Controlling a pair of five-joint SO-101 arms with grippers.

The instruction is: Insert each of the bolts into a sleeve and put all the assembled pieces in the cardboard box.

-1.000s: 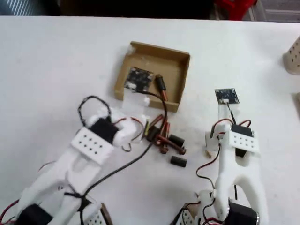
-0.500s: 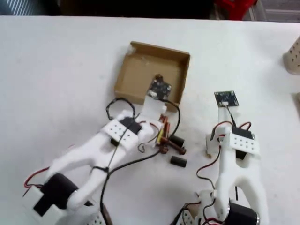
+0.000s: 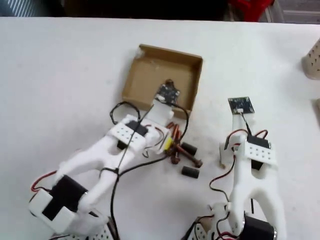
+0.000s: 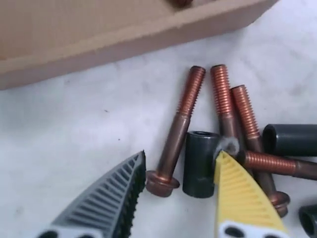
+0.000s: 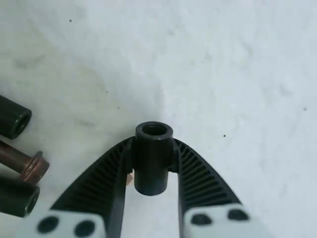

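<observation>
Several copper bolts (image 4: 179, 124) and black sleeves (image 4: 199, 163) lie in a heap on the white table, just in front of the cardboard box (image 3: 150, 75). My left gripper (image 4: 181, 156) hangs open over the heap, one bolt head and one sleeve between its grey and yellow fingers. In the high view this heap (image 3: 176, 146) sits beside the left arm's tip. My right gripper (image 5: 153, 144) is shut on an upright black sleeve (image 5: 153, 163), to the right of the heap. A dark piece (image 3: 169, 82) lies in the box, mostly hidden by the wrist camera.
Two loose sleeves (image 3: 189, 149) (image 3: 190, 172) lie between the arms. The box wall (image 4: 148, 34) stands close behind the bolts. A beige perforated object (image 3: 312, 60) sits at the table's right edge. Black cables trail from the left arm.
The left arm has swung right from over the box's left part and come down over the heap of bolts. The right arm has kept still with its sleeve.
</observation>
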